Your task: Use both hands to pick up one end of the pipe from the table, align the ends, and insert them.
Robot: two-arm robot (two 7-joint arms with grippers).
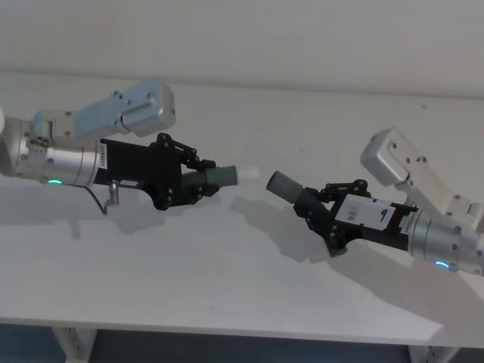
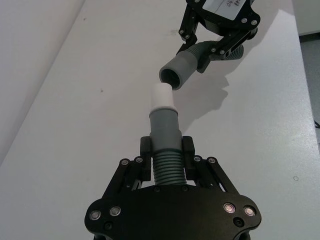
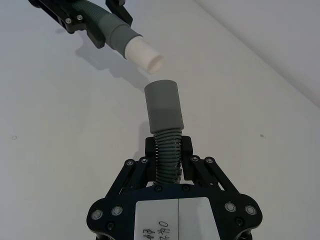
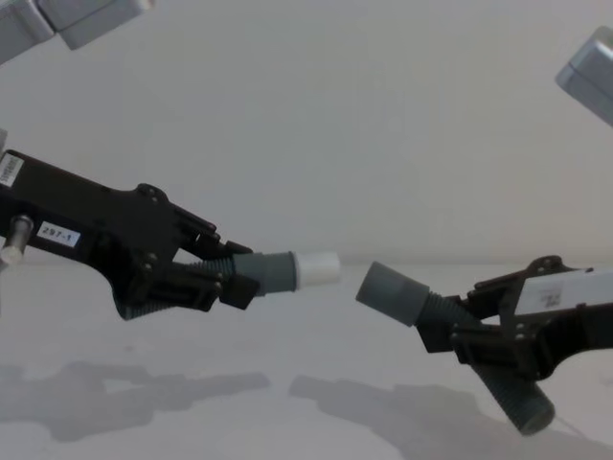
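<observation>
Above the tabletop (image 1: 227,287), the left claw (image 1: 198,181) grips the white-tipped pipe piece (image 1: 223,177), the right claw (image 1: 324,212) the socket piece (image 1: 286,186); ends near, not yet aligned or joined.

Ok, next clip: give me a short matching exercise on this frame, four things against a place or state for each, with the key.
Things:
1. left gripper
2. right gripper
3. white plug tip
4. table

States:
A. lies bare beneath both raised pipe pieces
B. shut on the socket piece
C. just short of the socket collar, not yet inside
D. shut on the plug piece

Pairs: 1-D, 2-B, 3-C, 4-A
</observation>
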